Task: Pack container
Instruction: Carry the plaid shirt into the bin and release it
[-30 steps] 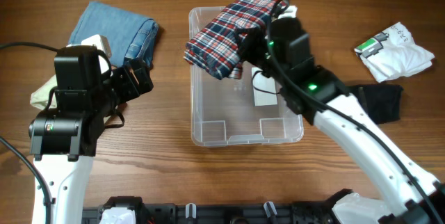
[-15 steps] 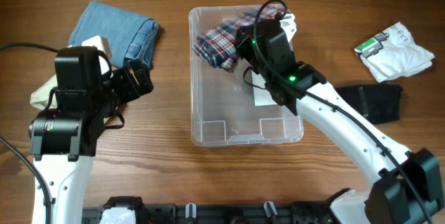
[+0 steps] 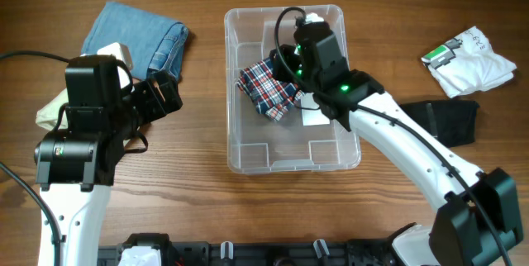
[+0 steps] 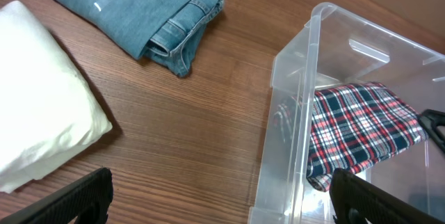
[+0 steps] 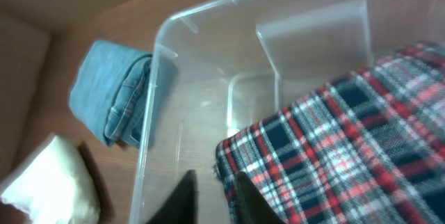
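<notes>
Work surface: a wooden table [image 3: 198, 208] with a medium-brown finish spans the overhead view from edge to edge. The grain runs left to right, with darker streaks and a few wavy bands toward the near edge. The finish is smooth and slightly glossy; in the left wrist view it shows a soft pale sheen across the grain. Lighting is even and comes from above, casting short, soft-edged shadows onto the wood. A black rail [image 3: 264, 254] with clamp-like fittings runs along the table's near edge.
</notes>
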### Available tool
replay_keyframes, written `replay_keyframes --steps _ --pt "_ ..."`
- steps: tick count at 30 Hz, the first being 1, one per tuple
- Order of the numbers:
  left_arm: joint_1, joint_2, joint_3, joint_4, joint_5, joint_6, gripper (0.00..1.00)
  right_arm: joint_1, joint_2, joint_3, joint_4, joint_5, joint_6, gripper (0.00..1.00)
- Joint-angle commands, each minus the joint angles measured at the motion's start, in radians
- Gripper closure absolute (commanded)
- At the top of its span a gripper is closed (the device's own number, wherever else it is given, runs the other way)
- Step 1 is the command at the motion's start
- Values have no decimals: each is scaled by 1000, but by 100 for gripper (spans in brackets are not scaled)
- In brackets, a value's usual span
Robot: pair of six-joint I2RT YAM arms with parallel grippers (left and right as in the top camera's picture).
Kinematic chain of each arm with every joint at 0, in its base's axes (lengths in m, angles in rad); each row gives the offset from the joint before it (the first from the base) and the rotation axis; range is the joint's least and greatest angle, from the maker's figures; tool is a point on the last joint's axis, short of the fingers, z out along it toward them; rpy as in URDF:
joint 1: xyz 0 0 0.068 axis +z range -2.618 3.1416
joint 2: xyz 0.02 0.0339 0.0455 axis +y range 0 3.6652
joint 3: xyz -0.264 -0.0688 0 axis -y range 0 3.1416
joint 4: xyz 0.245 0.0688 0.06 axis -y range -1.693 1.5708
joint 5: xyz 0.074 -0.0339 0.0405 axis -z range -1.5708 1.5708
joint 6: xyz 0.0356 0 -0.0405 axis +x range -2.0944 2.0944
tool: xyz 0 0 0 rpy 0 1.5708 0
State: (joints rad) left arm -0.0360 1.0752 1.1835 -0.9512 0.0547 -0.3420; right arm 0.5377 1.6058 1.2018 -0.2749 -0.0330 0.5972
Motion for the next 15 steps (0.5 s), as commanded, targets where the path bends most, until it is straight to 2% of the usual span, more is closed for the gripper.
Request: replay_keyframes --steps 1,3,8,10,12,15 --pt "8 -2 22 0 13 16 0 -3 12 21 -59 67 -299 96" --pt "8 -2 22 0 14 16 0 -19 74 21 -51 76 -387 96" --pt "8 -2 22 0 17 16 0 -90 210 21 -35 103 -384 94" --pt "8 -2 22 -1 17 16 0 -119 249 21 -120 76 -384 96" --pt "8 -2 22 0 16 16 0 -123 266 18 -279 58 -352 96" --pt "8 -2 22 1 16 16 0 -123 266 17 -383 55 -332 96"
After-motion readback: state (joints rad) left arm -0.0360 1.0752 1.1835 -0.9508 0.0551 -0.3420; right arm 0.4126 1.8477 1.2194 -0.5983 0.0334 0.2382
